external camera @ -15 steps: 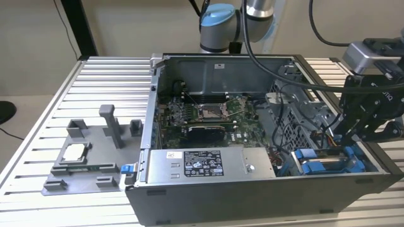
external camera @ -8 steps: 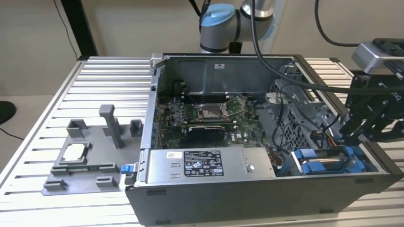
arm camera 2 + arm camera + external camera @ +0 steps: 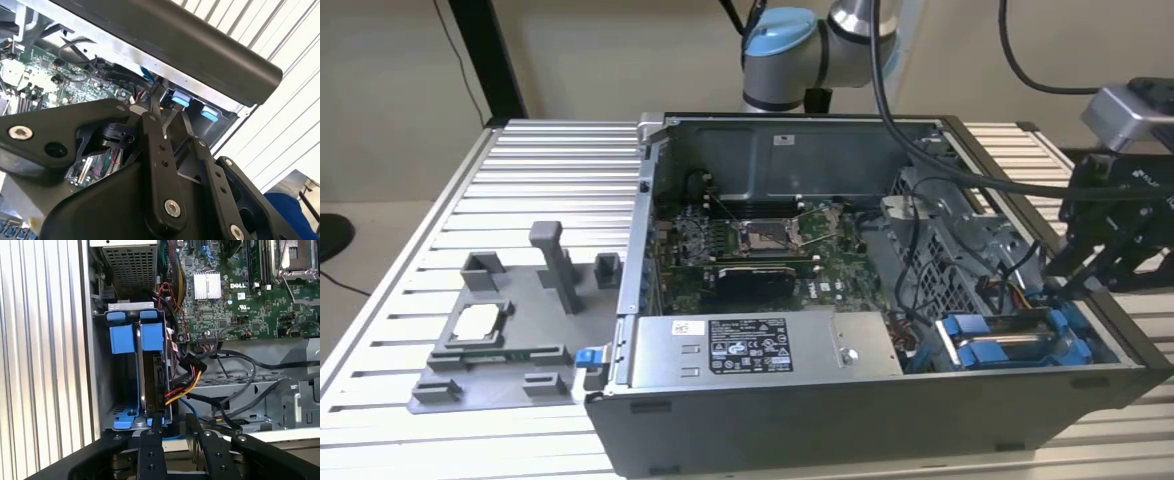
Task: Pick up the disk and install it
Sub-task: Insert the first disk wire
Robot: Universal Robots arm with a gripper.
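The disk (image 3: 153,376) stands on edge inside the blue-framed drive bay (image 3: 125,337) at the corner of the open computer case, with red, yellow and black cables plugged in beside it. In the exterior view the disk (image 3: 994,350) lies between blue frame pieces at the case's front right corner. My black gripper (image 3: 174,421) hovers at the disk's near end. One fingertip (image 3: 156,420) overlaps that end and the other stands beside it, with only cables showing in the gap. The gripper (image 3: 1070,285) hangs just above the bay at the exterior view's right. In the second wrist view the fingertips (image 3: 152,100) point at the blue tabs (image 3: 178,97).
The case (image 3: 854,420) holds a motherboard (image 3: 761,240), a long grey box with stickers (image 3: 761,345) and loose cables (image 3: 235,390). A grey fixture (image 3: 494,375) with a small silver chip (image 3: 480,322) sits on the slatted table (image 3: 400,250) at the exterior view's left. The bay slot beside the disk is vacant.
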